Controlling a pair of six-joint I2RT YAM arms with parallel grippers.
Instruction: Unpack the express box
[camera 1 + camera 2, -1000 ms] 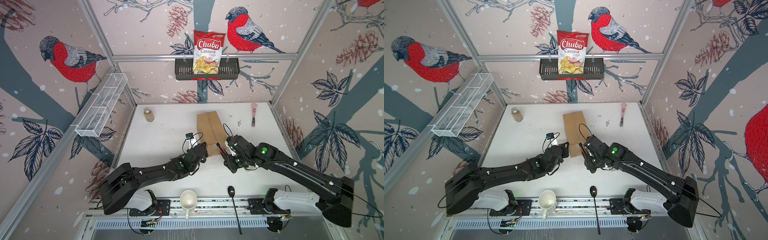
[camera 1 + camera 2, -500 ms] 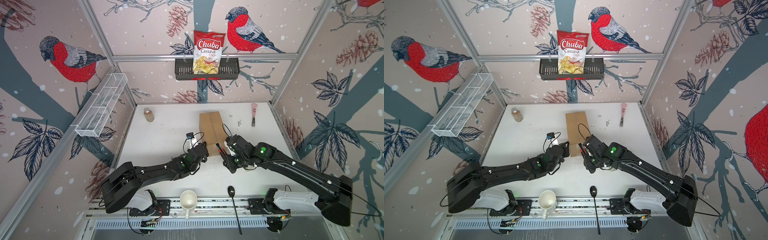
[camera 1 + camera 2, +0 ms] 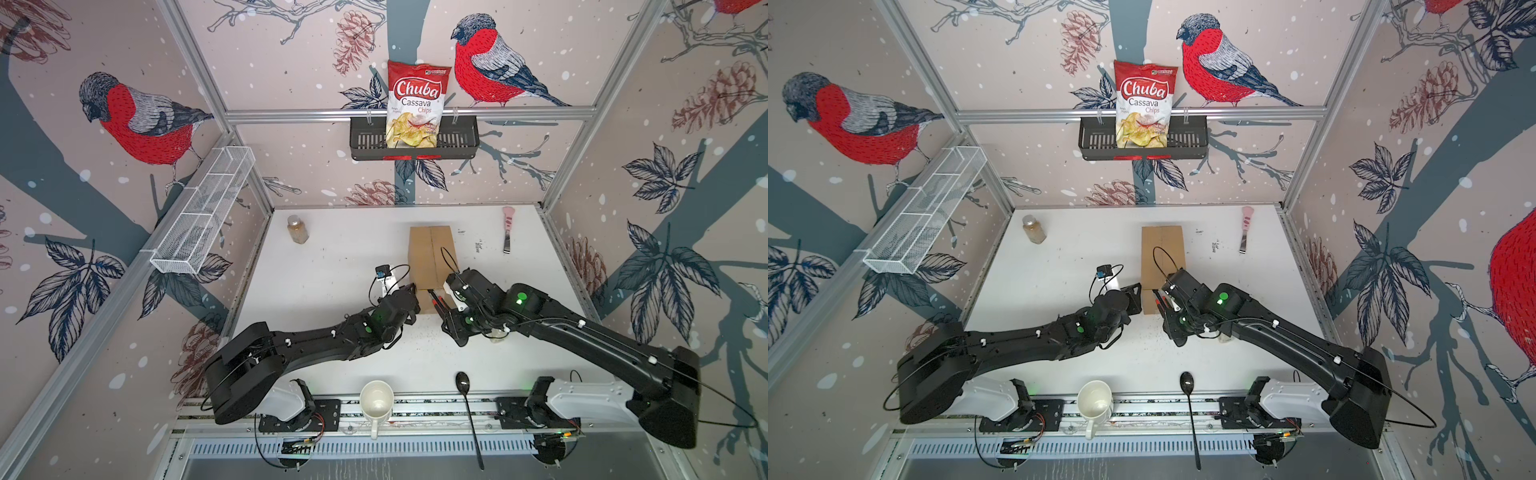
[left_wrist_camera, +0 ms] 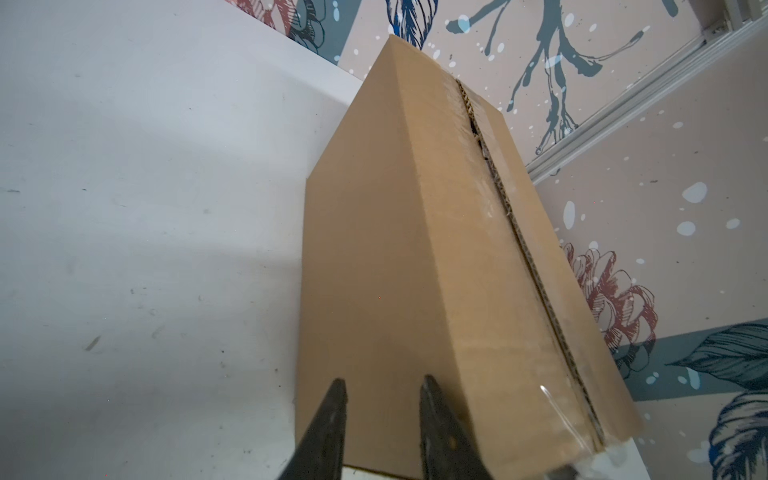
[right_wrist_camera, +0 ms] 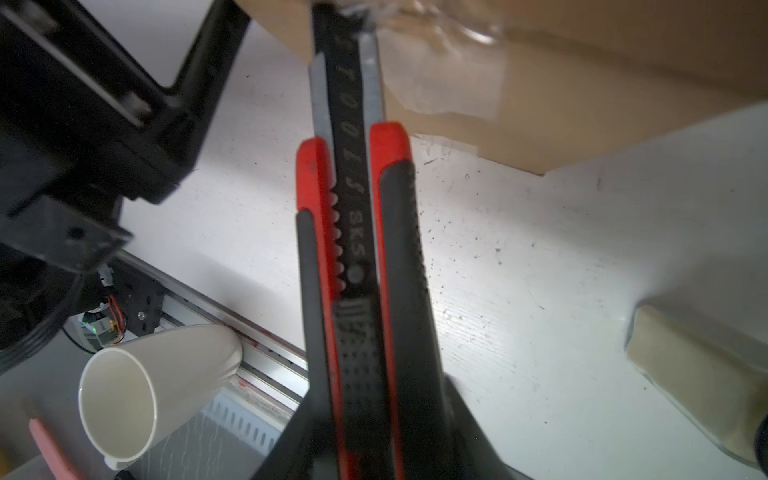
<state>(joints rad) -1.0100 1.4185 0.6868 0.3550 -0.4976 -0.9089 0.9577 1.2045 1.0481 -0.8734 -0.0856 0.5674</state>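
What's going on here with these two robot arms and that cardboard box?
The arms are working to open the plain brown cardboard box in the middle of the white table. The right gripper grips a red and black utility knife, whose tip is at the clear tape on the box's near end. The left gripper, jaws apart, sits against that same end, apparently steadying it. The top flaps lie shut and nothing has been taken out yet.

bullfinch-print walls (image 3: 291, 50), white tabletop (image 3: 332, 257)

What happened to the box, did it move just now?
Yes. The box swung its far end to the right, closer to the scraper.
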